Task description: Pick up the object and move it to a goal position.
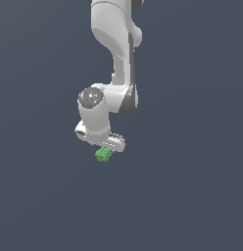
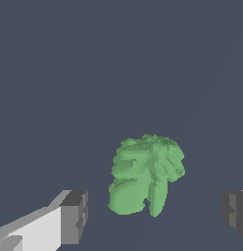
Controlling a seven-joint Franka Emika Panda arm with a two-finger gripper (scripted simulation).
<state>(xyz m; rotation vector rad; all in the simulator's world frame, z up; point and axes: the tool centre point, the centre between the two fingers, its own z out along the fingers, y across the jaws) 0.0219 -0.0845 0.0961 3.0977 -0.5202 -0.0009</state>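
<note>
Green, lumpy, irregular little object [image 2: 145,176] sits on the flat dark grey table [image 1: 192,196], directly beneath my white gripper [image 1: 108,147] in the exterior view. Wrist view: it lies between my two dark grey fingertip pads [image 2: 74,217], nearer the middle than either side, clear gap both ways. Jaws wide open, holding nothing. Step in hand, as I judge it: settle over the piece and close. To do it well, stay centred so both pads meet it together, go low enough to catch the thicker lower body rather than the frilly top, close gently; the uneven shape may twist or squirt out. No goal marker visible. No brands, labels or writing anywhere.
</note>
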